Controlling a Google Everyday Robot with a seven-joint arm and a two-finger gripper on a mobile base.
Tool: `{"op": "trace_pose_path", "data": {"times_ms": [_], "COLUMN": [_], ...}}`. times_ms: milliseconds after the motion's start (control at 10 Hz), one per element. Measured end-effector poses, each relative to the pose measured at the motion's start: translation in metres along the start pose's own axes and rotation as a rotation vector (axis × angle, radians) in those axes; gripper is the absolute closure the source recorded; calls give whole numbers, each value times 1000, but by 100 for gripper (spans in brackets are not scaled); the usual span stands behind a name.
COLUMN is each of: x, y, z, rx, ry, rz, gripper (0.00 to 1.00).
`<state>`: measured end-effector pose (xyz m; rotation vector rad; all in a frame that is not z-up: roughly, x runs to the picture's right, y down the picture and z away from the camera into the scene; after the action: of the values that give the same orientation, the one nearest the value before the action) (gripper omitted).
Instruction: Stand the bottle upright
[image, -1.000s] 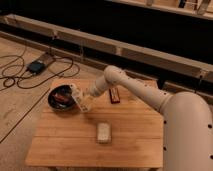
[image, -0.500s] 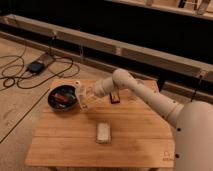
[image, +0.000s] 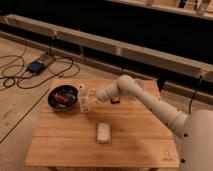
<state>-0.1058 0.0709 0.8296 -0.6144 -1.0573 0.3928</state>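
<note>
Arm (image: 145, 102) repositioned over the last second: elbow shifted slightly right near the table's (image: 60, 150) far centre, forearm now stretched leftward across the far half of the top. Gripper (image: 88, 100) carried slightly right and held just beside the dark bowl's (image: 64, 97) right rim, farther from the bowl than before. Bottle (image: 81, 89) now seen as a pale shape at the bowl's far right rim, next to the gripper; contact between them not determinable. Small dark flat object (image: 115, 100), earlier mostly exposed, now partly covered by the arm.
</note>
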Motion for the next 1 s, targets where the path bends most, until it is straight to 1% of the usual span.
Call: {"op": "trace_pose_path", "data": {"times_ms": [400,500,800,900,1000], "x": [16,20,27,29,28], "y": [5,6,7,7,6], "z": [-1,0,1,2,1], "rx": [-11,-16,-23,-25,-24], "ry": [-2,4,17,19,19], "rz": [5,5,7,9,9], "gripper": [100,93,64,52,44]}}
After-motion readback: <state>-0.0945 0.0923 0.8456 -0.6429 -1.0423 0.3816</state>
